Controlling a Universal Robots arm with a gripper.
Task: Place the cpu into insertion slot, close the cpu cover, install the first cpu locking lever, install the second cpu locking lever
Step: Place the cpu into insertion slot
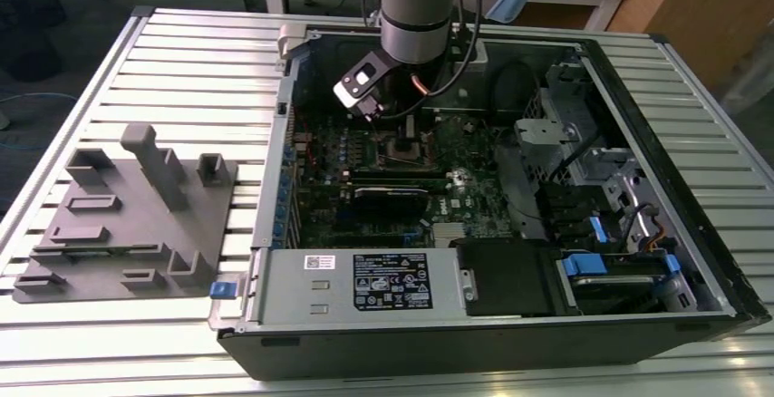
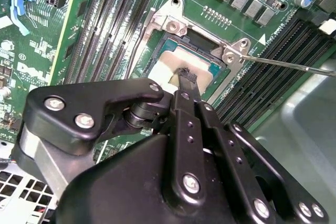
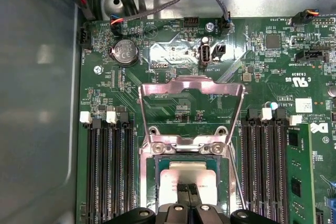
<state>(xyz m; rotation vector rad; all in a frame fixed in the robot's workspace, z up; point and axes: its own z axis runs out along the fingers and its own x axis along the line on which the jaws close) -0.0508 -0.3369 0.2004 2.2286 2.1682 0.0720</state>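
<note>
In the exterior view the gripper hangs inside the computer case, with the walls well apart from it. In the second wrist view its tips, pressed together, sit on the cpu, which already lies in the insertion slot. In the first wrist view the cpu cover stands open; the cover and both levers seem left to do.

Your exterior view looks down at a slant from above the slatted table. It stands far enough back to take in the whole open computer case, with the insertion slot small inside it. Both wrist views sit close over the motherboard, looking past the gripper. The first looks nearly straight down on the slot, the second obliquely. All three share the slot.
</note>
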